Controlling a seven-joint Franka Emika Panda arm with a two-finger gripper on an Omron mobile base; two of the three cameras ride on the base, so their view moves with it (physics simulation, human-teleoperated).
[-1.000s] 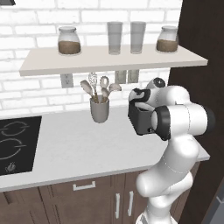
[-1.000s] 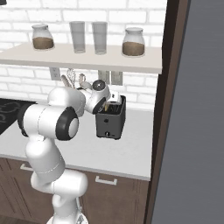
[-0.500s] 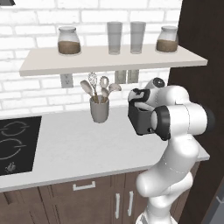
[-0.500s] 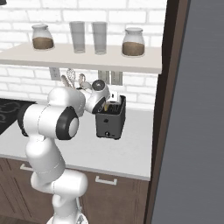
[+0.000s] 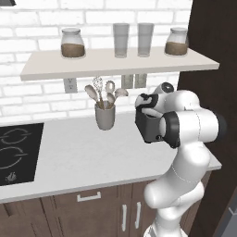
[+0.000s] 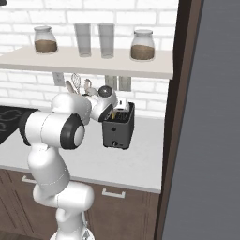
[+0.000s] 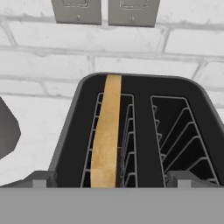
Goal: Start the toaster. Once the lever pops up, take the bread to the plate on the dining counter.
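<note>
The black toaster point(image 6: 117, 132) stands on the white worktop by the brick wall, partly covered by my arm in the left base view point(image 5: 147, 130). My gripper point(image 6: 120, 105) hangs right over its top and is open, with nothing held. In the hand view the toaster point(image 7: 141, 131) lies just below, and the tan bread point(image 7: 107, 135) stands on edge in its left slot while the right slot is empty. My open gripper point(image 7: 111, 181) has one fingertip at each side of the toaster's near edge. The plate and the dining counter are out of view.
A grey utensil cup point(image 5: 105, 115) stands left of the toaster. A black cooktop point(image 5: 16, 152) is at the far left. A shelf point(image 5: 115, 62) with jars and glasses runs overhead. A dark tall panel point(image 6: 180, 117) rises just right of the toaster.
</note>
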